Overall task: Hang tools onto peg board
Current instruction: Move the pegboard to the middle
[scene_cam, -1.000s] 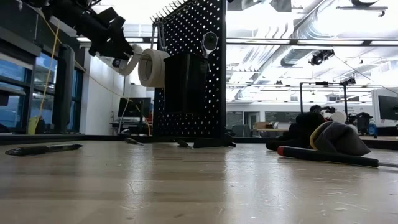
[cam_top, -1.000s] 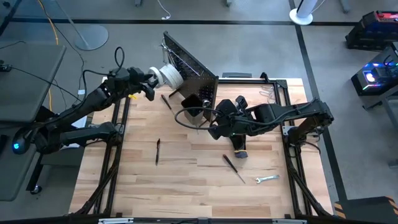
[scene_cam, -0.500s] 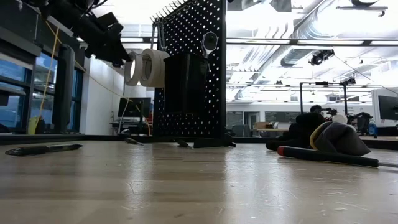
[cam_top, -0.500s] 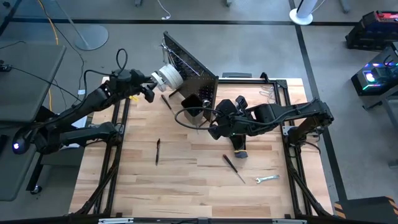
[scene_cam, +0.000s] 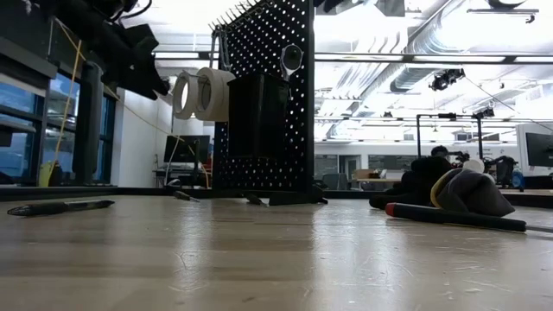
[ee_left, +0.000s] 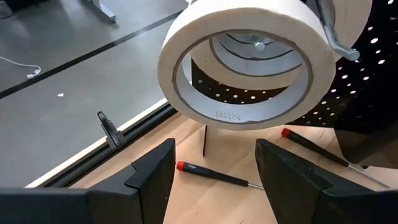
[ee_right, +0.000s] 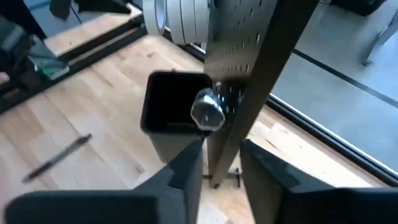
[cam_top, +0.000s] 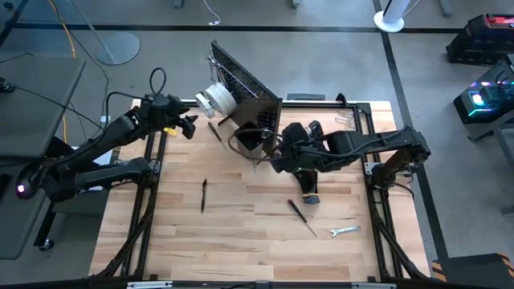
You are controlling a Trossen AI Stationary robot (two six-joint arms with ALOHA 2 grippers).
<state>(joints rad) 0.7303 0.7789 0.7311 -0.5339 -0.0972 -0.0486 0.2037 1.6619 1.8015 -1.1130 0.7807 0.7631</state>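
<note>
Two white tape rolls (cam_top: 215, 99) hang side by side on a wire hook at the left edge of the upright black peg board (cam_top: 241, 80); they also show in the left wrist view (ee_left: 242, 62) and the low view (scene_cam: 200, 93). My left gripper (cam_top: 189, 124) (ee_left: 214, 177) is open and empty, a short way to the left of the rolls. A silver wrench (scene_cam: 292, 59) (ee_right: 207, 112) hangs on the board above the black bin (ee_right: 171, 112). My right gripper (cam_top: 275, 160) (ee_right: 222, 158) is open and empty, close in front of the bin.
On the table lie a dark pen (cam_top: 204, 195) at the left, a screwdriver near the board's foot, another (cam_top: 303, 217) at the right, a silver wrench (cam_top: 345, 231) near the front right, and a dark glove bundle (cam_top: 309, 191) (scene_cam: 471, 192).
My left gripper has let go of the outer tape roll and drawn back toward the table's left edge. The roll, tilted a second ago, now hangs upright on the hook beside the other roll.
</note>
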